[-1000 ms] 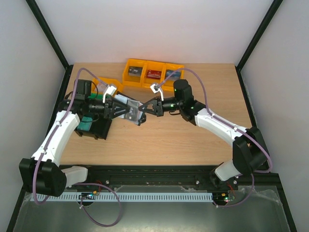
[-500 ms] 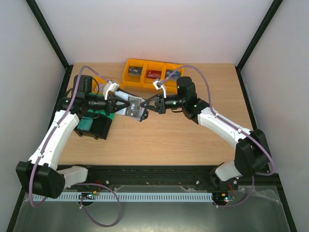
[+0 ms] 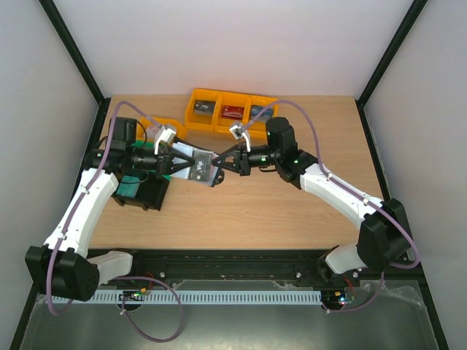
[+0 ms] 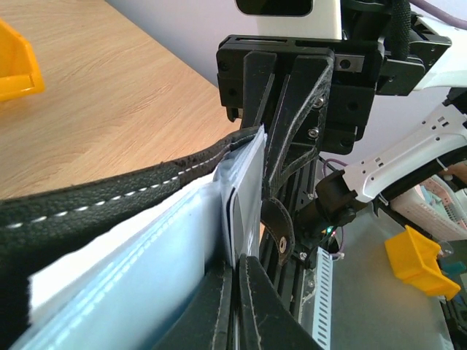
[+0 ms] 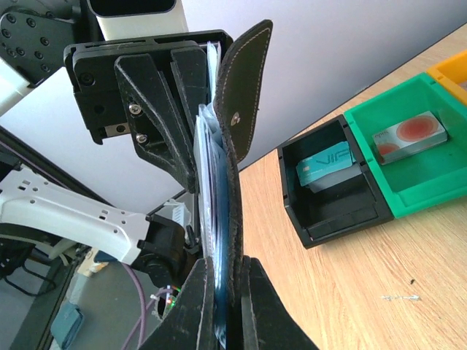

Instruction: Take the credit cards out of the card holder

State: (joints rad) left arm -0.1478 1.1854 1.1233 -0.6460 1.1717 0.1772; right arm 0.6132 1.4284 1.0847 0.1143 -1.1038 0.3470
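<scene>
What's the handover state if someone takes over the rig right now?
Left gripper: shut on the inner pocket edge of the wallet.
Right gripper: shut on its leather cover; the wallet hangs in the air between the two.
Done: teal card in black bin, red-spotted card in green bin; yellow bins at the back each hold something.
Left: pull any remaining cards; can't tell how many.

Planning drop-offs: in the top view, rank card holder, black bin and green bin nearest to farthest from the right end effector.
1. Card holder, held by the right end effector.
2. Green bin, to its left.
3. Black bin, slightly farther.
</scene>
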